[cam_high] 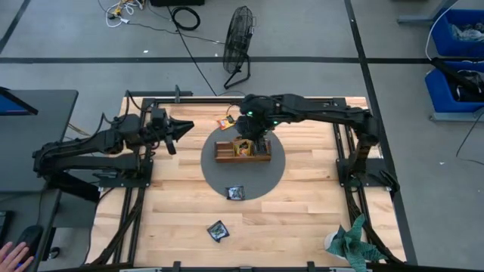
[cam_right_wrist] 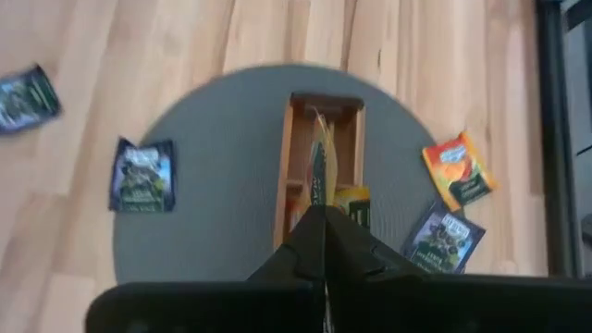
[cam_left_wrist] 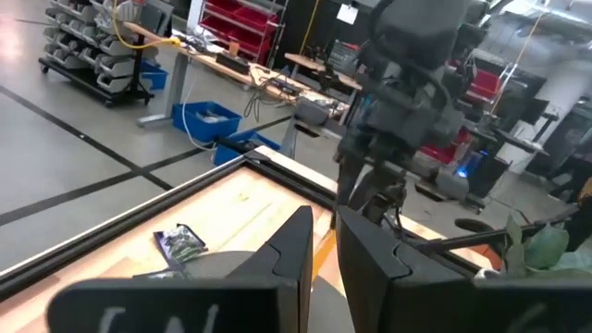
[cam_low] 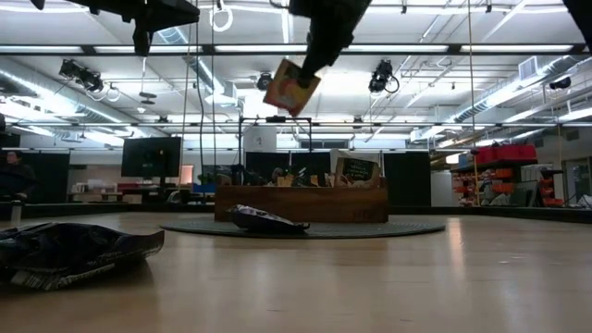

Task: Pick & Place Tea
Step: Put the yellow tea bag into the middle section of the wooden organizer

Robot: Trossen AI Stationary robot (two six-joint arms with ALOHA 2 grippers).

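A brown wooden tray (cam_high: 243,153) stands on a round grey mat (cam_high: 272,172) in the middle of the table; a yellow tea sachet (cam_right_wrist: 352,200) lies inside it. My right gripper (cam_low: 314,57) hangs above the tray, shut on a yellow-orange tea sachet (cam_low: 291,88). Loose tea sachets lie around: an orange one (cam_high: 225,122) by the mat's far edge, a dark one (cam_high: 236,193) on the mat's near edge, another (cam_high: 218,230) on the bare wood. My left gripper (cam_high: 185,126) waits at the table's left, level, its fingers (cam_left_wrist: 296,250) a narrow gap apart with nothing between them. My right gripper pinches the yellow-orange sachet by its upper edge (cam_low: 305,68) between the two fingers, which slant down from above. The sachet hangs tilted below the fingertips, clear of the tray, and shows edge-on (cam_right_wrist: 321,176) in the wrist view.
One more sachet lies at the mat's far edge beside the orange one: a dark blue one (cam_right_wrist: 444,239). A black frame (cam_high: 348,143) borders the table. A green cloth thing (cam_high: 352,242) sits at the near right corner. A person's hand (cam_high: 11,253) shows at the near left.
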